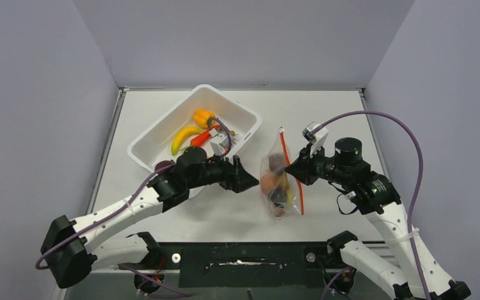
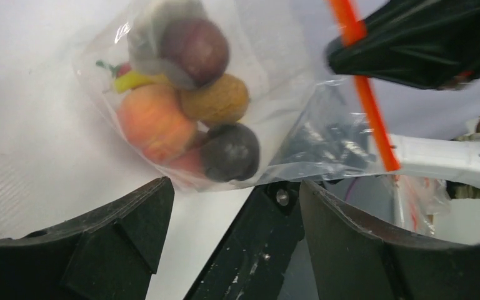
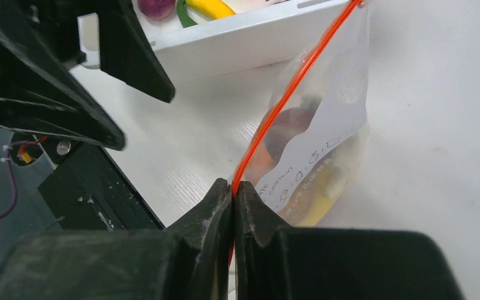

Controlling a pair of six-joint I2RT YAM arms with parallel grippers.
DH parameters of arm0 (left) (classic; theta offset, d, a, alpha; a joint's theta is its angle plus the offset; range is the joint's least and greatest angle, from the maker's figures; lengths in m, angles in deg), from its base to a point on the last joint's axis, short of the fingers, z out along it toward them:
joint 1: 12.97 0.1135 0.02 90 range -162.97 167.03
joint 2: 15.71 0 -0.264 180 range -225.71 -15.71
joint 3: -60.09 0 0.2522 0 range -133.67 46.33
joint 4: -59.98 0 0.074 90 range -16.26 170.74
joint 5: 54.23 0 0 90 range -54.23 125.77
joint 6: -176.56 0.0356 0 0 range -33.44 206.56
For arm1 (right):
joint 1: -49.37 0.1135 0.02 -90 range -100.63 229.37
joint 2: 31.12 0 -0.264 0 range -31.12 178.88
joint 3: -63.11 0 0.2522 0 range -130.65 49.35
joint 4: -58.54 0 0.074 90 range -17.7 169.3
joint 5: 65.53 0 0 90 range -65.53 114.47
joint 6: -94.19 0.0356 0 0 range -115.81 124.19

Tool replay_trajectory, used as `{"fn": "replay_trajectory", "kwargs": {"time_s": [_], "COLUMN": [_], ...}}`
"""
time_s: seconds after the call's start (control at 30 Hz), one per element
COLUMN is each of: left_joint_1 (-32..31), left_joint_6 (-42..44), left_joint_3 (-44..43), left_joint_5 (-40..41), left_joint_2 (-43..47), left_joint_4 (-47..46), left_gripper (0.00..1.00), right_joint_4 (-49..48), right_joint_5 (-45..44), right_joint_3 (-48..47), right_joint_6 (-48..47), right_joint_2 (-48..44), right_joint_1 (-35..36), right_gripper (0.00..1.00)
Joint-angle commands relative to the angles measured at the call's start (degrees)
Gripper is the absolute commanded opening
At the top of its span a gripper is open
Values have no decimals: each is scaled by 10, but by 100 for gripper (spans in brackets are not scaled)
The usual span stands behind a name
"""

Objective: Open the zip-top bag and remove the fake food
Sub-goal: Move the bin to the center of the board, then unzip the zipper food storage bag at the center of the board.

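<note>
Pinching tight, the right gripper (image 3: 233, 187) has its jaws closed on the orange strip (image 3: 294, 94) of the bag (image 3: 340, 106). The bag hangs above the table (image 1: 325, 112) between the two grippers, strip side toward the right one. Across from it, the left gripper (image 2: 231, 190) faces the bag's other side, just beside it, jaws wide apart with nothing in them. The food is all inside the bag: a peach (image 2: 153, 122), two dark plums (image 2: 195, 42), a brown kiwi (image 2: 215, 99) and a sliver of yellow, packed together. Behind the left arm sits the white tub (image 1: 156, 134), with a banana (image 1: 184, 137) in it.
</note>
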Motion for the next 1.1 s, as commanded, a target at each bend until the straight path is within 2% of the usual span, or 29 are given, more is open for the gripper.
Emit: {"fn": "replay_trajectory", "kwargs": {"time_s": [0.0,0.1,0.17,0.3,0.43,0.73,0.9,1.07], "left_joint_1": [-16,-7,14,79,121,122,125,125], "left_joint_6": [10,27,22,33,36,66,75,117], "left_joint_3": [-14,-59,-70,-37,1,123,221,244], "left_joint_5": [109,237,274,219,204,8,-67,-197], "left_joint_2": [-74,-113,-123,-92,-43,95,163,121], "left_joint_4": [-19,81,118,78,57,-184,-393,-483], "left_gripper": [73,73,73,73,73,76,76,78], "right_joint_4": [12,22,21,18,14,38,53,61], "right_joint_5": [-37,-27,2,85,142,259,276,297], "right_joint_3": [-25,-18,-12,-4,-7,-51,-61,-57], "right_joint_6": [-7,0,-1,-19,-40,-122,-159,-179], "right_joint_2": [-18,-23,-26,-21,-2,48,57,70], "right_joint_1": [2,3,3,4,6,14,19,25], "right_gripper": [0,0,0,0,0,0,0,1]}}
